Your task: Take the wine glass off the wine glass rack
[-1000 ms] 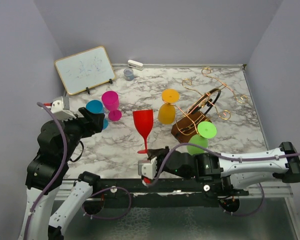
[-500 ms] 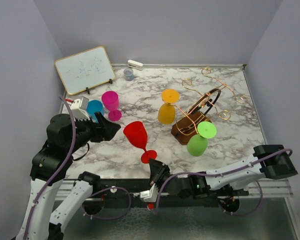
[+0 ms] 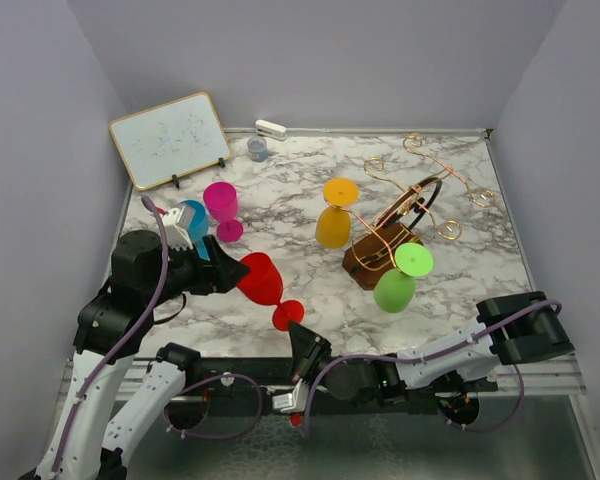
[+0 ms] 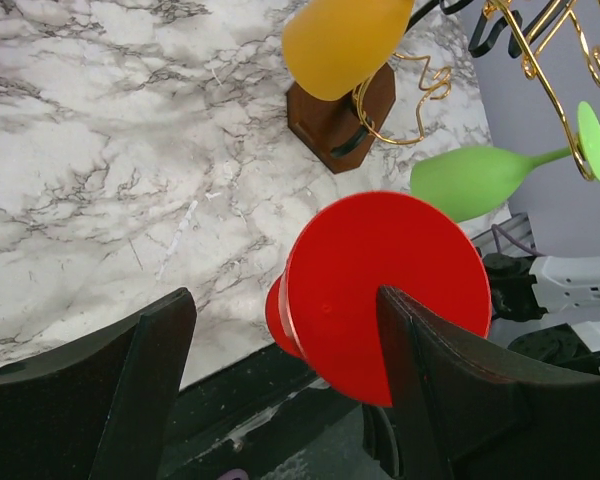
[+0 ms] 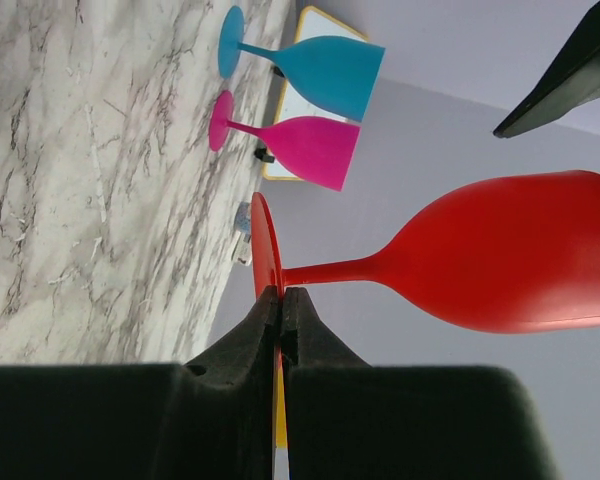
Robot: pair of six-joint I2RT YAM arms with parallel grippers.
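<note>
While the right gripper (image 5: 281, 293) sits low at the near edge of the table (image 3: 310, 160), its fingers are pinched tight on the rim of the red glass (image 3: 258, 278) foot

Red glass is off the rack (image 3: 405, 210), held tilted above the near table edge, bowl toward the left arm

Left gripper (image 4: 283, 298): fingers spread wide, one beside the bowl, the other over its mouth; cannot tell whether they touch it

Mid-table, right: rack on its wooden base, well apart from the red glass. Orange glass (image 3: 332, 227) hangs bowl-down on its left side, green glass (image 3: 393, 290) on its near side

Mid-table, left: blue glass (image 3: 190, 215) and pink glass (image 3: 220, 200) upright, just beside each other

Far left corner: whiteboard (image 3: 170, 140), propped up
</note>
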